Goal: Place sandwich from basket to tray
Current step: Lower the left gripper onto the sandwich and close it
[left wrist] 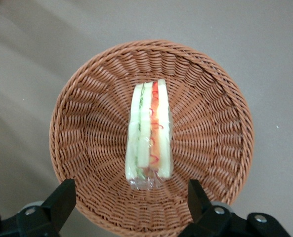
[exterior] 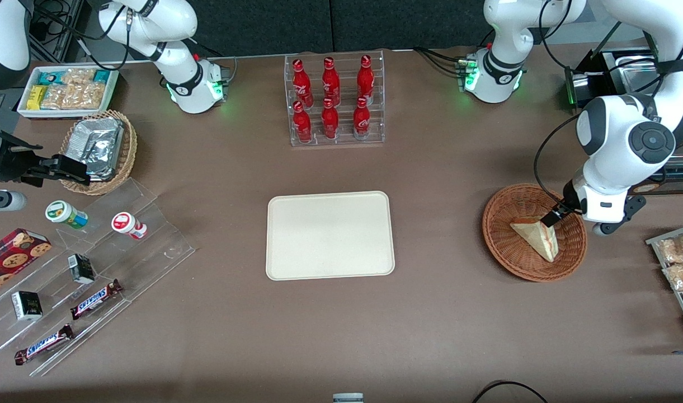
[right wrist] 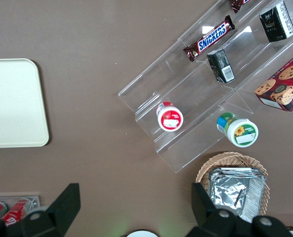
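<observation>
Gripper (left wrist: 129, 197) spread wide, empty, above basket (exterior: 498, 235) rim | sandwich (left wrist: 149, 133) lies mid-basket, near table's working-arm edge | descend centred, pinch bread faces gently | tray (exterior: 330, 235) mid-table, bare

Cream tray (right wrist: 13, 103) flat on brown tabletop (right wrist: 97, 59); clear acrylic stepped stand (right wrist: 205, 94) holds Snickers bar (right wrist: 209, 38), red-lid cup (right wrist: 169, 116), green-lid cup (right wrist: 237, 130); cookie box (right wrist: 283, 89) beside it; foil packs (right wrist: 237, 190) in tan wicker basket (right wrist: 205, 170)
</observation>
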{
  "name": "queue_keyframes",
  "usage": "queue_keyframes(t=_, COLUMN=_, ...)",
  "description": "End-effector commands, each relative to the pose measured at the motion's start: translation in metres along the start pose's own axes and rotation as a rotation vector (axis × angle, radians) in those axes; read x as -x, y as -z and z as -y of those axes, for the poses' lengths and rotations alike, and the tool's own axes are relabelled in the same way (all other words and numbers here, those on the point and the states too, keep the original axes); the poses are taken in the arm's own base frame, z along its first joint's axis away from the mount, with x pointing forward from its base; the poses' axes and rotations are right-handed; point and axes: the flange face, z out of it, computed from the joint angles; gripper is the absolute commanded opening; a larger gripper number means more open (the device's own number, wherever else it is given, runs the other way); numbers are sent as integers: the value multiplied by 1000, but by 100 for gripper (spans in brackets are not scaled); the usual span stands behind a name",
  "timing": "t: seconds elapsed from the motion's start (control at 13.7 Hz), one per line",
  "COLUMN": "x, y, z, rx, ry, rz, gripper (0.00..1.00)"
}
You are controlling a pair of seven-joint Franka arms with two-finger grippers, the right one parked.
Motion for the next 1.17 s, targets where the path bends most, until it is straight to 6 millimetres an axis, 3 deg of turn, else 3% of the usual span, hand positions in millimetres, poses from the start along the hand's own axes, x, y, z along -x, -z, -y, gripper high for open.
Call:
queue_keyframes(t=0.0, x=-1, y=-6, z=12, rx=16, ry=27, rz=-31, gripper=100)
queue_keyframes(t=1.09, x=9, y=-58, z=-13, rx=79, ry=55, rz=-27, gripper=100)
